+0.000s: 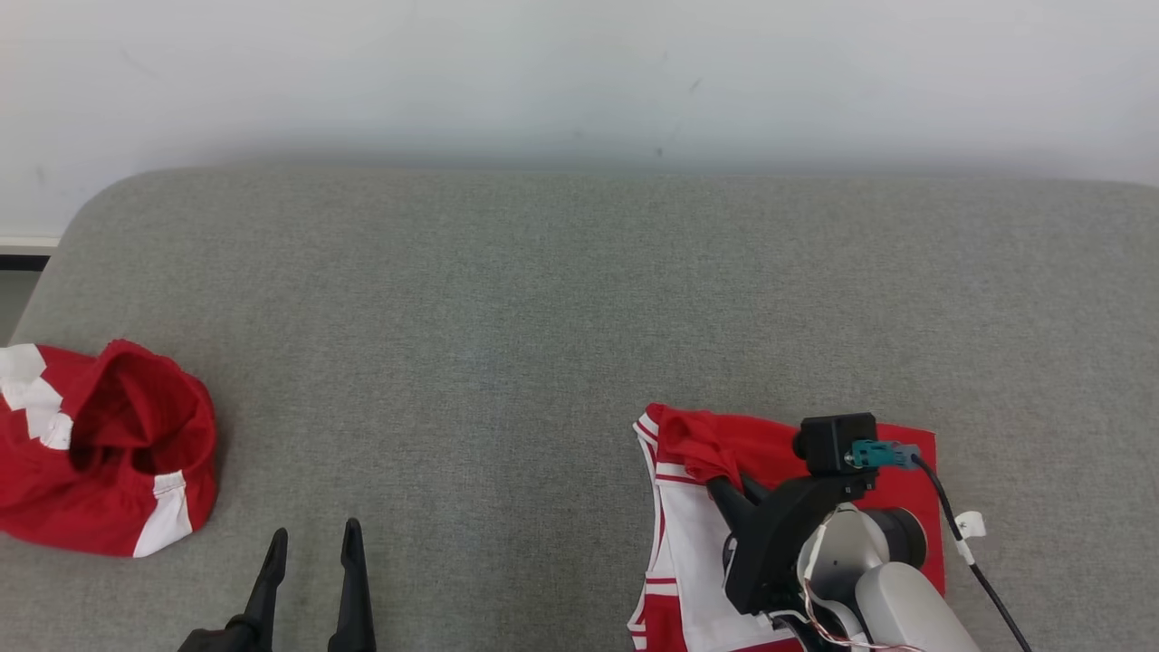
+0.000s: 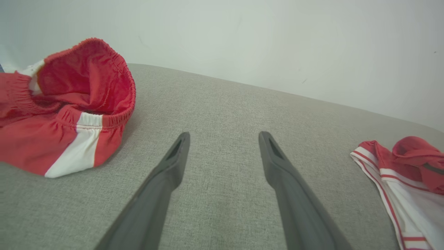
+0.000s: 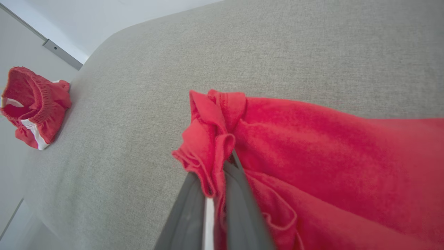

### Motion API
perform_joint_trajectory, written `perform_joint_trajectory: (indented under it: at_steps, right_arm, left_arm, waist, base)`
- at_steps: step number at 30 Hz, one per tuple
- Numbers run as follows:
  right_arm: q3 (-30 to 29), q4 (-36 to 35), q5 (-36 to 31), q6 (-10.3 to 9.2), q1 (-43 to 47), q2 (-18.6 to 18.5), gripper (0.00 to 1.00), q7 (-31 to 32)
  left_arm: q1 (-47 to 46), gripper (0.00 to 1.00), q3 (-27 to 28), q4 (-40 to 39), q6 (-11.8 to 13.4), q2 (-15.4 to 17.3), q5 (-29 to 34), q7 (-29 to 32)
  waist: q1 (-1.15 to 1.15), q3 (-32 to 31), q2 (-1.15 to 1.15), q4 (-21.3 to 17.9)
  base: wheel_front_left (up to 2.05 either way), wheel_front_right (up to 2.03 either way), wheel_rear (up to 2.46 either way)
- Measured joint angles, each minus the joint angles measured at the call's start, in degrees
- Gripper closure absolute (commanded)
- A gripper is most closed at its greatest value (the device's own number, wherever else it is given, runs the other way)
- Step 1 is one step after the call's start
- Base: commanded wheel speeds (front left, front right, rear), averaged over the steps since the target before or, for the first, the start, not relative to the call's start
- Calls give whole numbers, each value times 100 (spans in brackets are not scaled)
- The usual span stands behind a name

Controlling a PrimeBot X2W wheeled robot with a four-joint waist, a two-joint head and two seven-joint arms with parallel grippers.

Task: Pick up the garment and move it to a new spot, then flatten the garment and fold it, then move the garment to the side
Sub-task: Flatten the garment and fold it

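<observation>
The grey padded surface is carrying the red-and-white garment at its near right edge and red shorts at its left edge. The right gripper is clamping the garment's red fold. The left gripper is hovering at the near edge, jaws apart.

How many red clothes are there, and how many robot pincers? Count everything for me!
Red-and-white clothes: 2 (crumpled garment on the left, striped garment on the right)
Pincers: 2 (left pincer open, right pincer shut on the striped garment)
Grey cushions: 1 (grey cushion under it all)
Total: 5
</observation>
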Motion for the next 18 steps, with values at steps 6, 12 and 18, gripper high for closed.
perform_joint_trajectory:
  at_steps: [6, 12, 18]
  right_arm:
    - [200, 456, 98, 0, -129, 1, 0, -224]
    - [632, 270, 1584, 0, -153, -2, 0, -516]
    - [745, -375, 2271, 0, -219, 7, 0, -750]
  left_arm:
    - [7, 0, -1, 31, 2, 0, -8, 0]
    - [21, 0, 18, 18, 47, -1, -23, 0]
    - [57, 0, 59, -8, 49, -1, -23, 0]
  waist:
    - [0, -28, 0, 47]
    - [0, -52, 0, -6]
    - [0, -98, 0, -131]
  base:
    - [0, 0, 0]
    - [0, 0, 0]
    - [0, 0, 0]
